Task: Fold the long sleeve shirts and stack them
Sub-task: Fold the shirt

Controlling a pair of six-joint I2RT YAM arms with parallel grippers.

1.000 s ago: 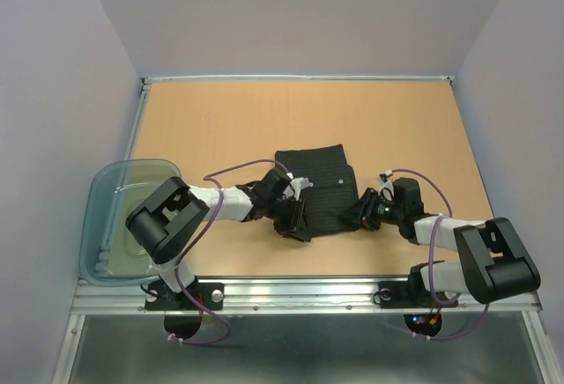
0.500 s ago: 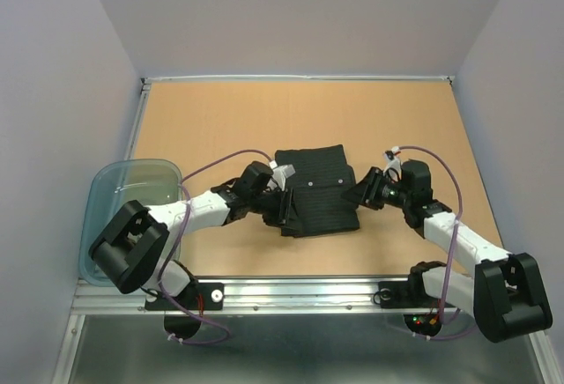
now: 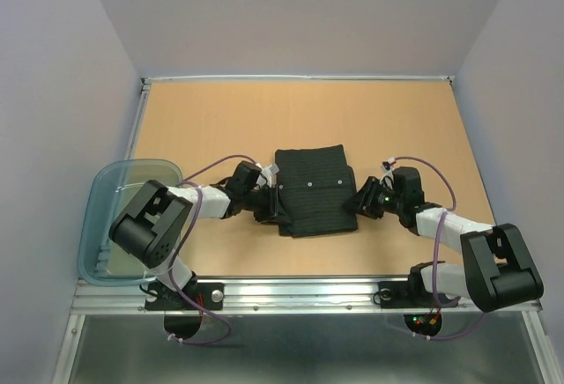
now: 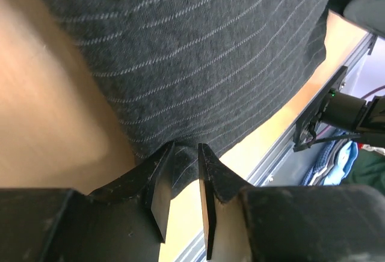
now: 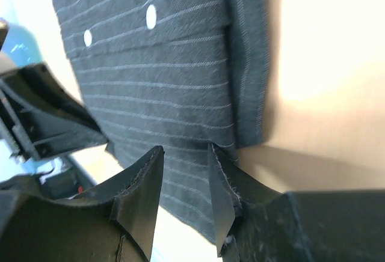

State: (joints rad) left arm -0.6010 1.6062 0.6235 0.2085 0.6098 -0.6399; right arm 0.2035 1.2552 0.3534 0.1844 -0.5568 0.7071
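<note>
Folded shirt point(image 3: 315, 190) central on table point(image 3: 220, 120), well apart from every edge.
Left gripper point(image 3: 271, 203) at its left edge, right gripper point(image 3: 357, 201) at its right; grasp unclear.

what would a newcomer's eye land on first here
The black pinstriped shirt, folded into a compact rectangle, lies dark against the middle of the tan table. The left gripper and right gripper sit at its left and right edges, mirroring each other. A translucent blue tub sits at the table's left edge, beside the left arm.
</note>
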